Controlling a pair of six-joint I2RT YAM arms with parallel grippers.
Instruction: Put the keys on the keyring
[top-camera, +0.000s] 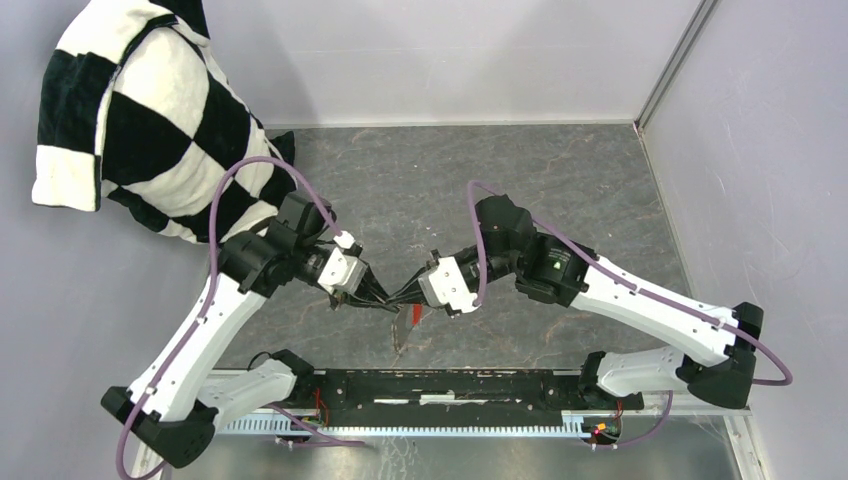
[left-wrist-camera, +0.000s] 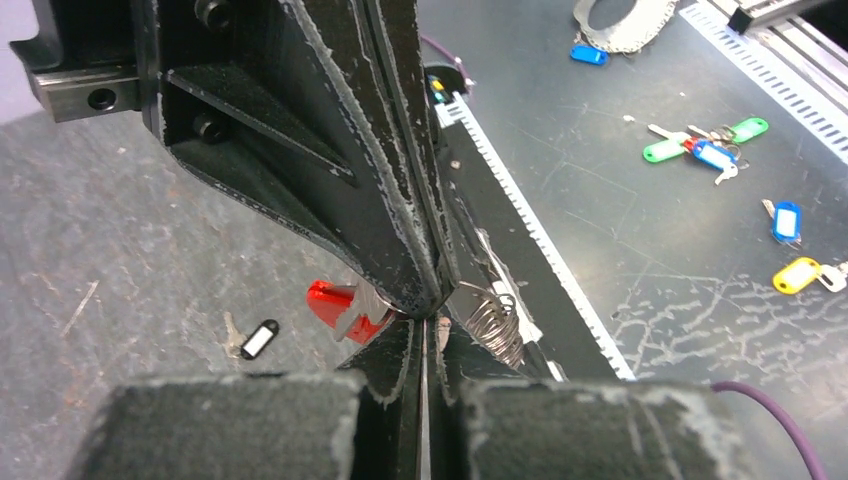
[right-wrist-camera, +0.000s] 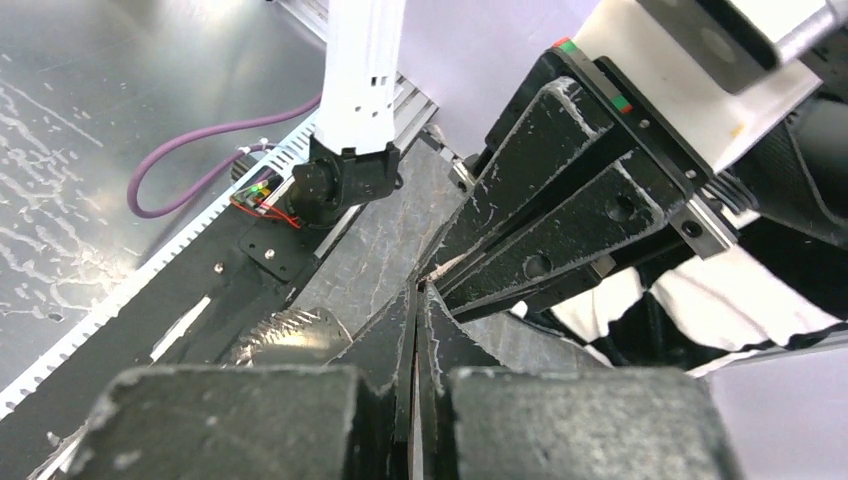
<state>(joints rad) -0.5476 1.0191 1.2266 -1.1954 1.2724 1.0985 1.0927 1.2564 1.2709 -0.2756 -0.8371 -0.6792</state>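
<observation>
Observed left hand and right hand both pressed together, tips meeting over mid-desk. Found keyring coil just beside that meeting point, its red fob on the opposite side. Cannot tell which hand pinches it. Noted black-headed key lying flat on the desk near the fob.

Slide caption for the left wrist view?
Left gripper and right gripper, both shut, meet tip to tip, keyring and a red piece at the tips; black-headed key lies loose on the table.
</observation>
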